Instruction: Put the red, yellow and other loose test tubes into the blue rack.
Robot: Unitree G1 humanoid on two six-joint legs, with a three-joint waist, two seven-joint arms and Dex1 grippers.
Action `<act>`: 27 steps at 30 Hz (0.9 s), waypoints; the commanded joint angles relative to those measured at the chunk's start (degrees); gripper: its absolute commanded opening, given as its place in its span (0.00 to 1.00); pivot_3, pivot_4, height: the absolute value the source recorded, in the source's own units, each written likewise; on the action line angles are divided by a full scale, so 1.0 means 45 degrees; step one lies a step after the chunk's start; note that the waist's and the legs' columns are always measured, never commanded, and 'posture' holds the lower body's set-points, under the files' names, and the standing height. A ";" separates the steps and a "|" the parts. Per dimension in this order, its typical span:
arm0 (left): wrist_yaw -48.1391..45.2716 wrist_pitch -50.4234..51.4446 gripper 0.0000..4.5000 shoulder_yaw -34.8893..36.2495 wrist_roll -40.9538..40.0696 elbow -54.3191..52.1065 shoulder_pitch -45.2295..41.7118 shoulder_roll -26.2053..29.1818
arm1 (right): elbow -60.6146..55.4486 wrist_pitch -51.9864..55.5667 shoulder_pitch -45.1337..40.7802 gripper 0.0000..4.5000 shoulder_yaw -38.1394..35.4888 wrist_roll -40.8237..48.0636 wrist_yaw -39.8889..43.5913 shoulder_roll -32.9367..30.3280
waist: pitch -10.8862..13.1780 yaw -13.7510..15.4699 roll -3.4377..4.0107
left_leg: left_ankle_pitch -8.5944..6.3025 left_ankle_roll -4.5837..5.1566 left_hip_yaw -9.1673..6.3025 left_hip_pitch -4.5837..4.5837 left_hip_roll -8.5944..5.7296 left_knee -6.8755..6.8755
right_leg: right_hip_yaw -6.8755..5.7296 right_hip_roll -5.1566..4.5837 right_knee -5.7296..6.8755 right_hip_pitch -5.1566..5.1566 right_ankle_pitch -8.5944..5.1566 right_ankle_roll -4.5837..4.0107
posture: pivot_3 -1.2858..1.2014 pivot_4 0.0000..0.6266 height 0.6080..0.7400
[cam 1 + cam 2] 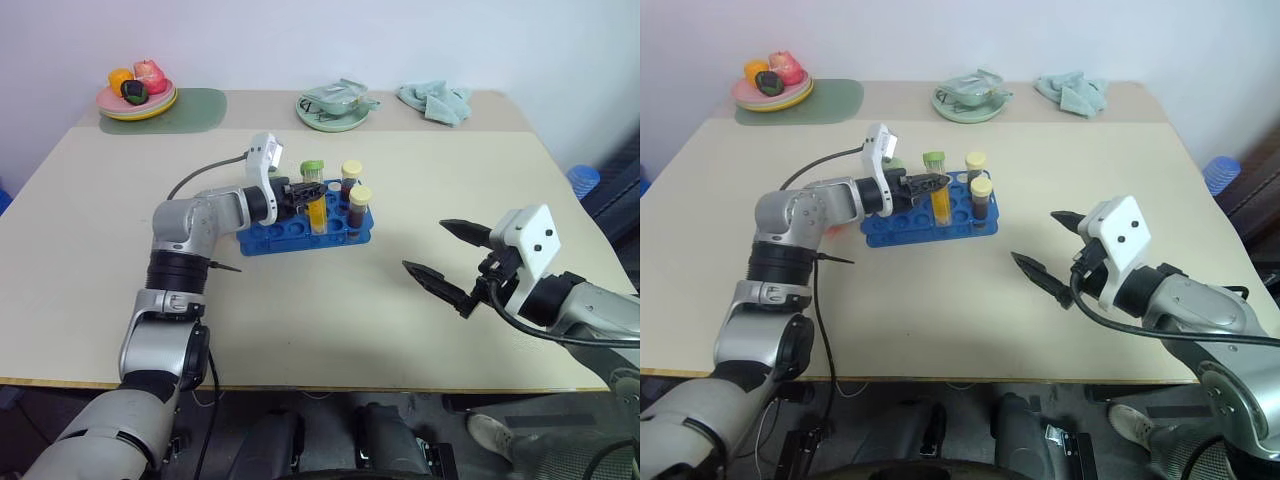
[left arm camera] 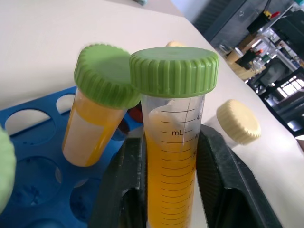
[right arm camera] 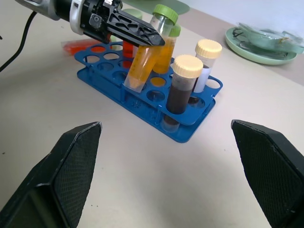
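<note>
The blue rack (image 1: 262, 241) stands mid-table. My left gripper (image 1: 306, 191) is shut on a yellow test tube (image 2: 171, 180) with a green cap. That tube leans, with its lower end above the rack's top plate. A second yellow tube (image 2: 90, 128) with a green cap stands in the rack just behind it. Two dark brown tubes with pale-yellow caps (image 3: 180, 90) (image 3: 205, 64) stand at the rack's right end. A red tube (image 3: 128, 47) shows behind the left fingers, mostly hidden. My right gripper (image 1: 424, 246) hangs open to the right of the rack, holding nothing.
At the back of the table are a plate of fruit (image 1: 112, 101) on a green mat (image 1: 195, 108), a pale green dish (image 1: 335, 112) and a teal cloth (image 1: 435, 100). A flat red-orange thing (image 3: 78, 45) lies beside the rack's far end.
</note>
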 commanded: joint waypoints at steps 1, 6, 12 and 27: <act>-0.0258 -0.0154 0.16 0.0038 0.0008 -0.0312 -0.0344 -0.0051 | -0.0439 -0.0172 -0.0080 1.00 -0.0324 0.0181 -0.0156 0.0017 | 0.0000 0.0004 0.0000 | 0.0000 0.0001 0.0000 0.0000 0.0000 0.0000 | 0.0000 -0.0001 -0.0001 0.0000 0.0000 0.0000 | 0.52 0.24 1.00; -0.0724 -0.0375 0.16 -0.0114 0.0088 -0.0767 -0.0102 0.0190 | -0.0425 -0.0112 -0.0224 1.00 -0.0234 0.0294 -0.0299 -0.0006 | 0.0000 -0.0008 0.0000 | 0.0000 0.0001 0.0000 0.0000 -0.0001 0.0000 | -0.0001 -0.0001 -0.0001 0.0000 0.0000 0.0000 | 0.52 0.24 1.00; -0.2316 -0.3409 0.16 -0.0231 0.0506 -0.2022 0.0996 0.0370 | -0.0397 -0.0136 -0.0326 1.00 -0.0139 0.0339 -0.0393 0.0029 | 0.0002 -0.0006 0.0003 | 0.0000 -0.0001 0.0000 0.0000 0.0002 -0.0002 | 0.0002 -0.0001 -0.0001 -0.0002 0.0000 0.0000 | 0.52 0.24 1.00; -0.4160 -0.8869 0.16 -0.1220 0.2735 0.0630 0.2351 0.0171 | -0.0443 -0.0008 -0.0831 1.00 0.0180 0.0441 -0.0981 0.0213 | 0.0001 0.0006 0.0002 | -0.0005 0.0008 0.0001 -0.0003 -0.0001 -0.0002 | -0.0002 -0.0007 -0.0013 0.0003 0.0000 -0.0001 | 0.52 0.24 1.00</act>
